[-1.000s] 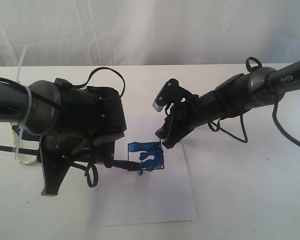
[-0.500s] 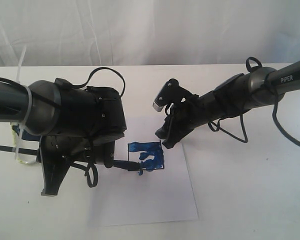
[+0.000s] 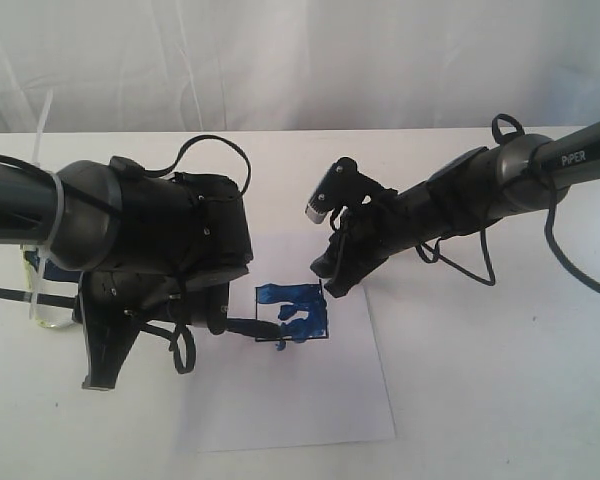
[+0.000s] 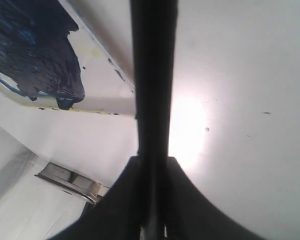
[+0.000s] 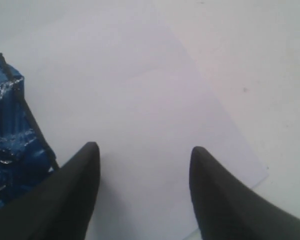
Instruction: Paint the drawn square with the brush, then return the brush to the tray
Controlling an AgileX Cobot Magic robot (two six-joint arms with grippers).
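Both arms reach in low over the desk (image 3: 500, 380). Left tool (image 3: 218, 325) clenched on brush (image 3: 252, 328), tip at the lower edge of the blue-smeared square (image 3: 293, 313). Right tool (image 5: 145, 150) half open, holding nothing, over paper (image 3: 310, 400) just beside square. Tray (image 4: 107, 102) sits behind left arm.
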